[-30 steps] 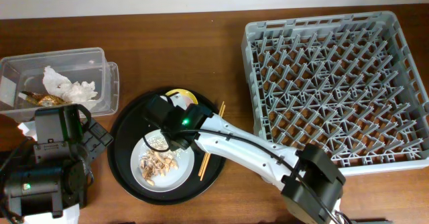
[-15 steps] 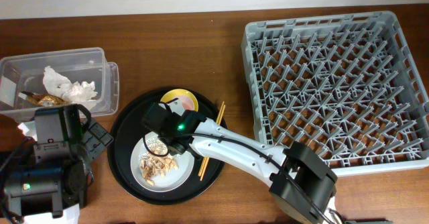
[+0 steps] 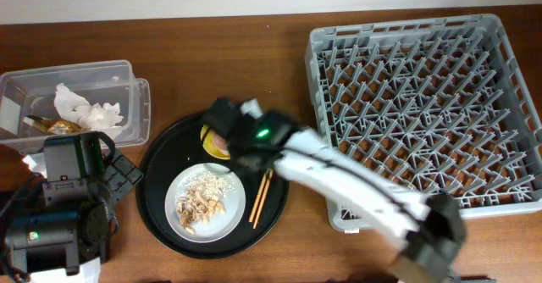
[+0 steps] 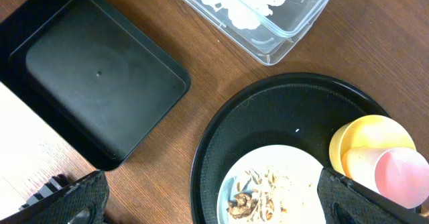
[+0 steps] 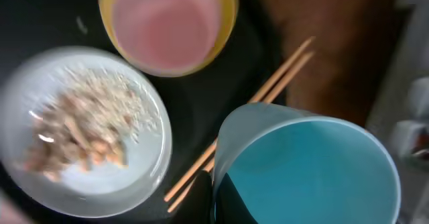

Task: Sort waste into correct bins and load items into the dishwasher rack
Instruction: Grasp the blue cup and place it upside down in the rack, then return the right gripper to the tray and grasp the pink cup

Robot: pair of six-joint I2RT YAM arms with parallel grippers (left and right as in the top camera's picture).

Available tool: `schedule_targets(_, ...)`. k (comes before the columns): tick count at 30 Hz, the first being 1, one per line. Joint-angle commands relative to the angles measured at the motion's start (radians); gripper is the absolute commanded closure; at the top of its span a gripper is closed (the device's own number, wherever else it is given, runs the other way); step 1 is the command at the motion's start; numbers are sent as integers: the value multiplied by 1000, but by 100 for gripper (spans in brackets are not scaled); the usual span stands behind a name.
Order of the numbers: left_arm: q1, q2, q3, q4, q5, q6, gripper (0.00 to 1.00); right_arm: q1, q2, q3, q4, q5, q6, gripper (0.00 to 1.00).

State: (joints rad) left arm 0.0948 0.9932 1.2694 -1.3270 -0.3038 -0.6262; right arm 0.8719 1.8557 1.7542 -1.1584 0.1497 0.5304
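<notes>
The dishwasher rack [image 3: 423, 105] is seen at the overhead frame's right, the black tray [image 3: 157, 190] at lower centre. The light-blue cup [image 5: 315, 163] — lower right in the wrist view — is gripped by the right hand [image 5: 218, 194]; the left hand [image 4: 214, 207] is spread wide.

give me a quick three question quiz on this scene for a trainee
1. True or false: the pink cup sits inside the yellow bowl.
2. How many cups stand in the dishwasher rack? A none, B one, C two.
3. Fill in: the right gripper is shut on the ____ cup.
Key: 1 true; 2 A; 3 light-blue, since it pinches the rim of the light-blue cup.
</notes>
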Motion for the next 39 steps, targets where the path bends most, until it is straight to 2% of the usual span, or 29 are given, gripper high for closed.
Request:
schedule_targets(1, 6, 0, 11, 1, -7, -10, 1, -134, -170, 66, -4, -186, -94, 96)
schedule_targets(5, 6, 0, 11, 1, -7, -10, 1, -481, -277, 66, -21, -504, -316, 96)
schedule_targets(7, 6, 0, 11, 1, -7, -10, 1, -687, -255, 61, -40, -731, -404, 96)
schedule_targets(10, 6, 0, 11, 1, -7, -10, 1, -917, -187, 41, -47, -965, -481, 96)
schedule_targets(12, 6, 0, 11, 1, -7, -10, 1, -1038, -111, 14, -48, -1143, -543, 96)
schedule_targets(14, 6, 0, 11, 1, -7, -10, 1, -1113, -3, 7, -58, -1404, -626, 96)
schedule_targets(17, 6, 0, 11, 1, -7, -10, 1, -1179, 166, 7, -39, -1587, -631, 96)
schedule_targets(20, 6, 0, 11, 1, -7, -10, 1, -1205, 317, 7, -42, -1597, -631, 96)
schedule_targets(22, 6, 0, 11, 1, -7, -10, 1, -1229, 378, 7, -42, -1525, -630, 96)
schedule_targets(27, 6, 0, 11, 1, -7, -10, 1, -1305, 364, 7, -119, -1409, -628, 95)
schedule_targets(31, 6, 0, 11, 1, -7, -10, 1, -1346, 355, 8, -153, -1292, -627, 88)
schedule_targets(33, 6, 0, 11, 1, -7, -10, 1, -1382, 310, 10, -173, -1245, -626, 88)
schedule_targets(36, 6, 0, 11, 1, -7, -10, 1, -1464, 152, 51, -179, -1081, -512, 85)
schedule_targets(39, 6, 0, 11, 1, -7, -10, 1, -1493, -19, 65, -169, -924, -486, 76)
